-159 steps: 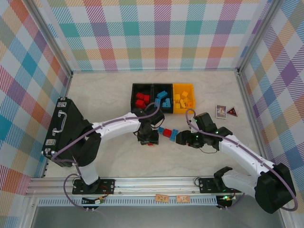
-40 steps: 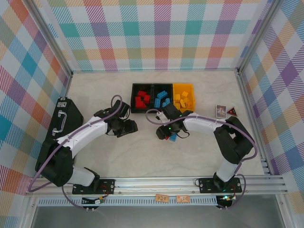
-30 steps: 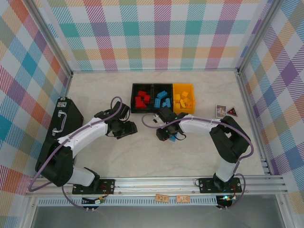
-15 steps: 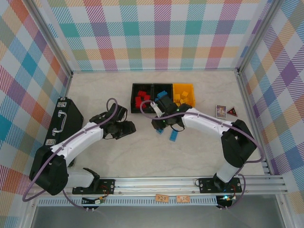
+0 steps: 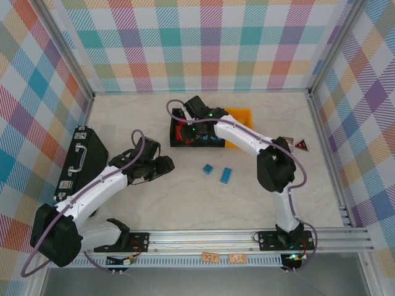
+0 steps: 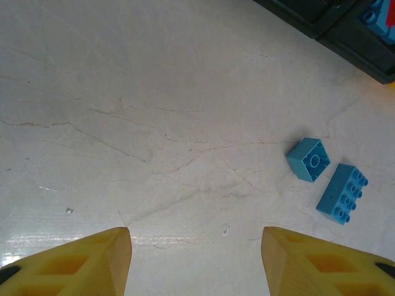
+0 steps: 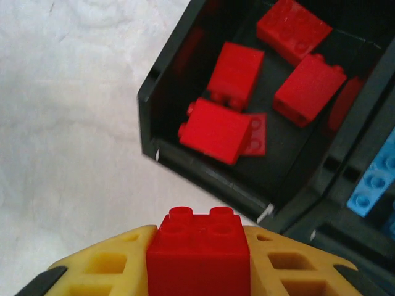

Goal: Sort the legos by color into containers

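Note:
My right gripper (image 7: 197, 259) is shut on a red square lego (image 7: 197, 250) and hovers just before the near rim of the left black container (image 7: 210, 179), where several red legos (image 7: 231, 77) lie. In the top view this gripper (image 5: 185, 126) is over the row of containers (image 5: 176, 143). The neighbouring black bin holds blue legos (image 7: 370, 185), and the yellow-orange bin (image 5: 242, 116) is partly hidden by the arm. Two blue legos lie on the table: a square one (image 6: 310, 159) and an oblong one (image 6: 342, 193). My left gripper (image 6: 196, 259) is open and empty, low over bare table left of them.
A large black case with a handle (image 5: 79, 159) lies along the left wall. Two small cards (image 5: 294, 144) sit at the right of the table. Checked walls close in the sides and back. The right arm's links (image 5: 253, 143) stretch across the bins.
My right arm has swung from beside the blue legos back and left to the red bin, carrying the red lego. The left gripper has moved to the left.

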